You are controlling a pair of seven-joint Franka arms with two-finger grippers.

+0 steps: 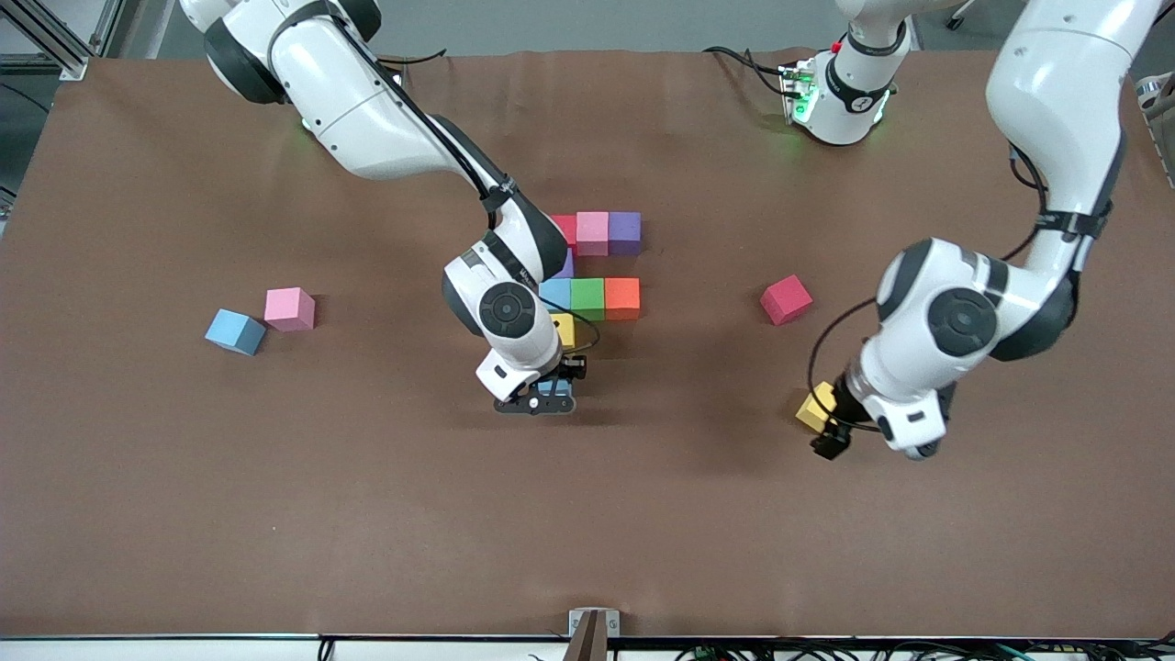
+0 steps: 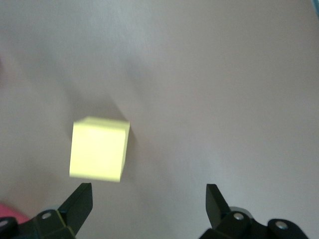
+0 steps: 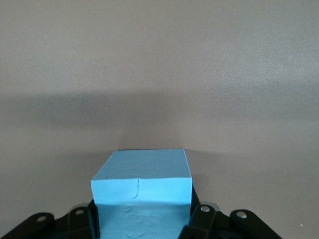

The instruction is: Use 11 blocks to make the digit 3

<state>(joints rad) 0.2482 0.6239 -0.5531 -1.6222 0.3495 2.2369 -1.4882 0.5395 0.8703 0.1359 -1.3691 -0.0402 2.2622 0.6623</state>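
Brown matte table cover (image 1: 275,514), both Franka bases along the 12 o'clock edge of the front view.

Partial digit 3 at table centre: top bar of a red foam cube (image 1: 565,227) (mostly hidden by the right arm), a pink foam cube (image 1: 592,231) and a purple foam cube (image 1: 624,230); a purple link cube (image 1: 566,266) peeks out under the arm; middle bar is a blue cube (image 1: 554,294), green cube (image 1: 587,296), orange cube (image 1: 622,296); a yellow link cube (image 1: 563,328) touches the blue one at its 6 o'clock.

Right gripper (image 1: 549,393) is a bit over half open, clamped on a light-blue foam cube (image 3: 142,191), low over the table just at 6 o'clock of the yellow link. Looks like the bottom bar's first cube.

Left gripper (image 2: 147,201) has its jaws wide apart and empty, over a loose yellow foam cube (image 2: 98,149) toward the left arm's end. Cube sits off-centre, nearer one finger.

Loose: a red foam cube (image 1: 786,299) at 3 o'clock of the figure; a pink cube (image 1: 290,308) and a blue cube (image 1: 235,331), touching, at 9 o'clock.

Advice, right: square the cube to the yellow link, set flush, release straight up so foam doesn't drag. Left: centre over the yellow cube before descending.
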